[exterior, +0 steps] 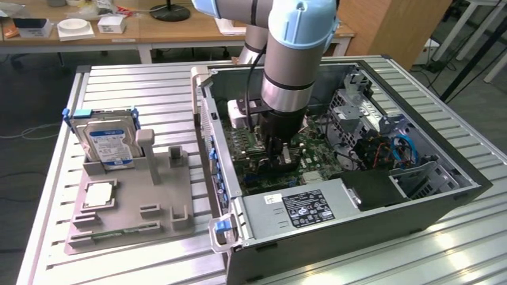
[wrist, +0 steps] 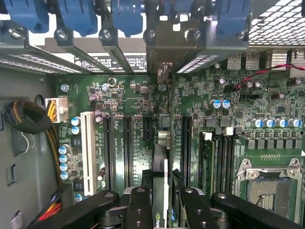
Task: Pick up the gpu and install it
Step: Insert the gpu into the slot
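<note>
My gripper point(exterior: 282, 155) is down inside the open computer case point(exterior: 443, 199), just over the green motherboard point(exterior: 317, 163). In the wrist view the gripper point(wrist: 162, 186) is shut on the gpu point(wrist: 161, 160), a thin dark card seen edge-on between the two black fingers point(wrist: 138, 202). The card stands upright over the motherboard point(wrist: 143, 102), in line with a black expansion slot point(wrist: 164, 121) between the other long slots. Its far end points at the rear slot brackets point(wrist: 164, 71). Whether the card's edge touches the slot I cannot tell.
A grey holder tray point(exterior: 135, 208) beside the case carries the silver hard drive point(exterior: 111, 142), a processor chip point(exterior: 99, 195) and a green memory stick point(exterior: 111, 234). The power supply point(exterior: 305, 208), blue bracket clips point(wrist: 76, 16), a cable bundle point(wrist: 28, 117) and the processor socket point(wrist: 271, 191) crowd the case.
</note>
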`<action>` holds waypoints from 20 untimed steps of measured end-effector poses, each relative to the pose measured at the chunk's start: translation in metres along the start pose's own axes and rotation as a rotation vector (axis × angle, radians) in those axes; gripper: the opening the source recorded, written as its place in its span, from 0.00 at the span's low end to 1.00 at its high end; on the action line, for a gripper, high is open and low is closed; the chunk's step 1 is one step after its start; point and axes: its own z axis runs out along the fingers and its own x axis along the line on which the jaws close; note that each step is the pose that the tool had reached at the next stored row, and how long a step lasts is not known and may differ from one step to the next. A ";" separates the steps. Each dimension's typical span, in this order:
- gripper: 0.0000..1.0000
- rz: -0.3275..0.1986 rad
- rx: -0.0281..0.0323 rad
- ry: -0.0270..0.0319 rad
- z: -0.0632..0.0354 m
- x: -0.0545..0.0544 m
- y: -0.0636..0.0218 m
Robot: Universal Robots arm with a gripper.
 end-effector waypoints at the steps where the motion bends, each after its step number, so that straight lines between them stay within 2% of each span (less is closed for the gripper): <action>1: 0.26 0.000 0.0000 0.0000 0.0000 0.000 0.0000; 16: 0.26 0.000 -0.0001 0.0000 0.0000 0.000 0.0000; 20: 0.31 0.000 0.0000 0.0000 0.0000 0.000 0.0000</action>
